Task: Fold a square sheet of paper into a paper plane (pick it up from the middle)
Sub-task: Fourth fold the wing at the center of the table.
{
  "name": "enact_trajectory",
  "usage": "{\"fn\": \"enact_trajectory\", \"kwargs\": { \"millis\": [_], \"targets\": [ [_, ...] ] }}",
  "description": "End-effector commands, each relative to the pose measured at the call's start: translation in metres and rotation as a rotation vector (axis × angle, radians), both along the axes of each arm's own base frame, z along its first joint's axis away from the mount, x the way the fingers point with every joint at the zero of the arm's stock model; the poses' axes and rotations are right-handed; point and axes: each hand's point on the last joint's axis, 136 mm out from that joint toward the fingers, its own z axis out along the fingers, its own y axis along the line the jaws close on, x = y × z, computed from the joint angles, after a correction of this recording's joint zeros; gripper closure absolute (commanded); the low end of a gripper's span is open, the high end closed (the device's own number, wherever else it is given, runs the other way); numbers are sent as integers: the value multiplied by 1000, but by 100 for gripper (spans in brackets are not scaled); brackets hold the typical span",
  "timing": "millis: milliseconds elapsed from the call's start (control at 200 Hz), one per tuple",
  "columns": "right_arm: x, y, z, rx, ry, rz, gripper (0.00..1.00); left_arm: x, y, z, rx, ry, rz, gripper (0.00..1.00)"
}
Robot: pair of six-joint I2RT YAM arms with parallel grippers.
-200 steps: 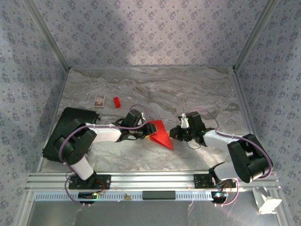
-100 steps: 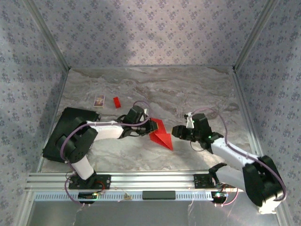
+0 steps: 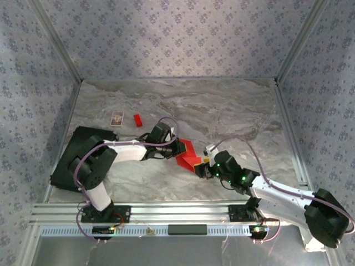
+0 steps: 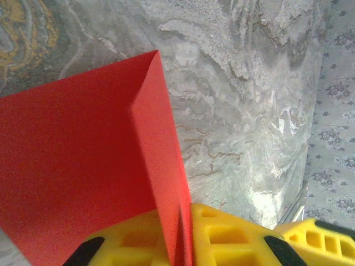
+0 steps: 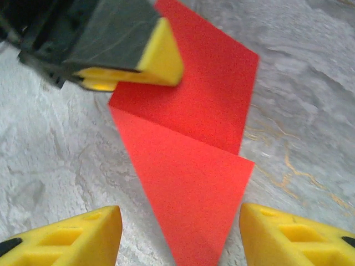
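The square sheet of paper (image 3: 189, 157) is bright red and folded into a pointed shape with a crease across it. It lies mid-table, its point toward the near edge. My left gripper (image 3: 178, 148) is shut on an upright fold of the paper (image 4: 83, 166), which is pinched between its yellow pads (image 4: 233, 238). My right gripper (image 3: 203, 168) stands open at the paper's pointed end. In the right wrist view the red tip (image 5: 194, 188) lies between its two yellow fingertips (image 5: 72, 238), touching neither. The left gripper's finger (image 5: 158, 52) rests on the paper's far part.
A tiny red block (image 3: 137, 120) and a small patterned card (image 3: 116, 118) lie at the back left. A black pad (image 3: 69, 152) sits along the left side. Metal rails (image 3: 177, 213) run along the near edge, and patterned walls enclose the marbled table (image 3: 238, 111).
My right gripper has opened and turned at the paper's tip. The left gripper has closed on the paper's fold and shifted slightly right.
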Motion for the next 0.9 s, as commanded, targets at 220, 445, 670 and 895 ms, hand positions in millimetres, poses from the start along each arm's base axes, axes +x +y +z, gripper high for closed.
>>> {"fn": "enact_trajectory", "kwargs": {
  "millis": [220, 445, 670, 895],
  "targets": [
    [11, 9, 8, -160, -226, 57, 45, 1, 0, 5, -9, -9, -20, 86],
    [12, 8, 9, -155, -241, 40, 44, 0, 0, 5, -8, -8, -22, 86],
    [10, 9, 8, -167, -241, 57, 45, -1, 2, 4, -1, -4, -21, 86],
    [7, 6, 4, -182, -246, 63, 48, -1, 2, 5, 3, -5, -19, 86]
  ]
}}
